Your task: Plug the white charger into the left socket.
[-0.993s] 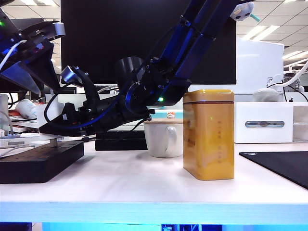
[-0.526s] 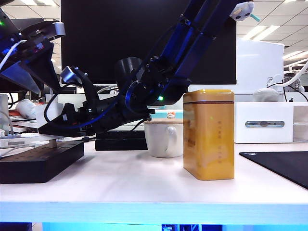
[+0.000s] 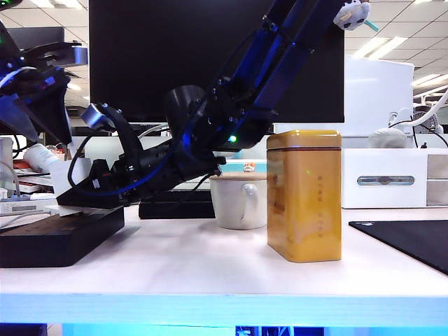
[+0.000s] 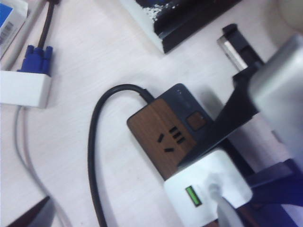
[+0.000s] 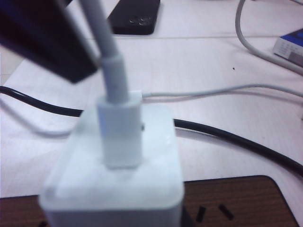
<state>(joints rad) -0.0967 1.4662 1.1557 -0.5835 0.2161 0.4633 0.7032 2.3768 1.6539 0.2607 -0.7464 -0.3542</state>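
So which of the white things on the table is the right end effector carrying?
The white charger, the cabled block sitting over the black power strip, in the right end effector. The white mug and white box stand untouched.

1. Found no word, brand or number clear enough to read anywhere.
2. Noted faint vertical characters down the front of the yellow tin [image 3: 303, 196], well to the right of the power strip [image 4: 165, 132] in the exterior view; too small to make out.
3. Noted a barcode label on the blue-and-white box [image 4: 10, 21], well apart from the power strip; digits blurred.
4. Noted a small green mark on the white charger [image 4: 208, 189], which sat on the power strip; could not tell whether it bore any lettering.
5. Noted pale print on a blue box [image 5: 291, 45] lying beyond the power strip; illegible.
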